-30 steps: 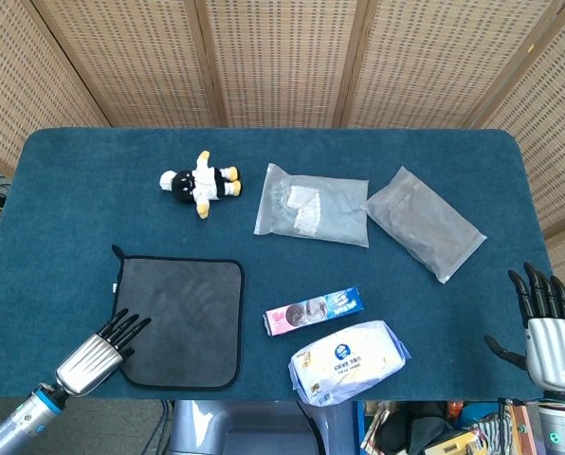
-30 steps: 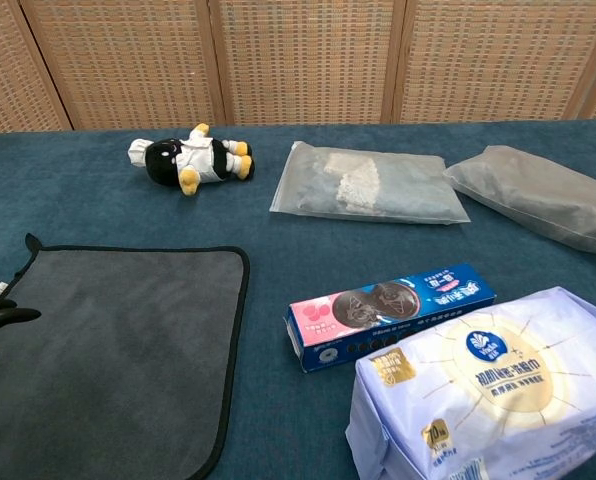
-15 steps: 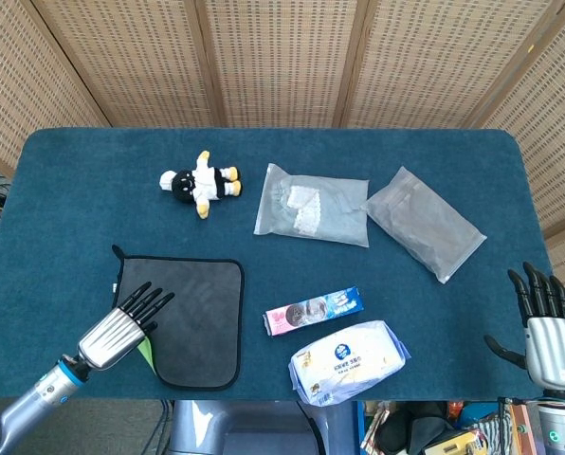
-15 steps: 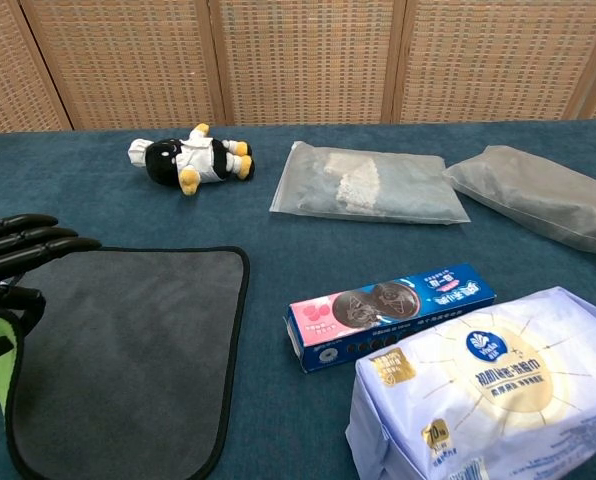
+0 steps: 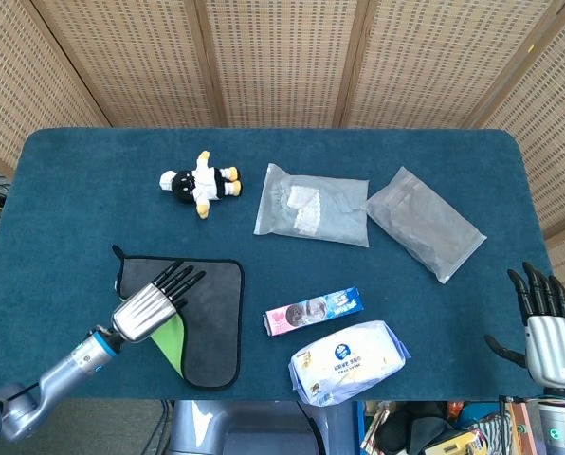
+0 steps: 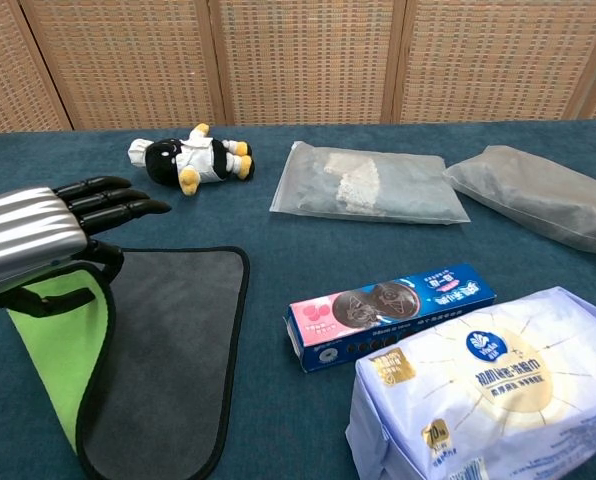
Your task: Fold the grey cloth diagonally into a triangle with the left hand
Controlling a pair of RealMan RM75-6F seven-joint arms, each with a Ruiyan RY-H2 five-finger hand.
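My left hand (image 5: 155, 303) pinches the near-left corner of the grey cloth (image 5: 211, 313), green underside (image 5: 172, 341) showing. Target far-right corner lies at 2 o'clock from it, along the diagonal. Right hand (image 5: 548, 327) sits well apart, fingers spread, empty.

Grey cloth (image 5: 209, 322) with its near-left corner lifted, on the near-left part of the blue table.

The cloth (image 6: 168, 350) is dark grey with a black stitched border and rounded corners; a small black loop sticks out at its far-left corner. Its underside is bright green, and that green face shows as a triangular flap where the near-left corner is raised and turned over toward the middle. The left hand (image 5: 154, 303) holds this raised edge, thumb under the green side and fingers stretched out above. The right and far parts of the cloth lie flat on the table.
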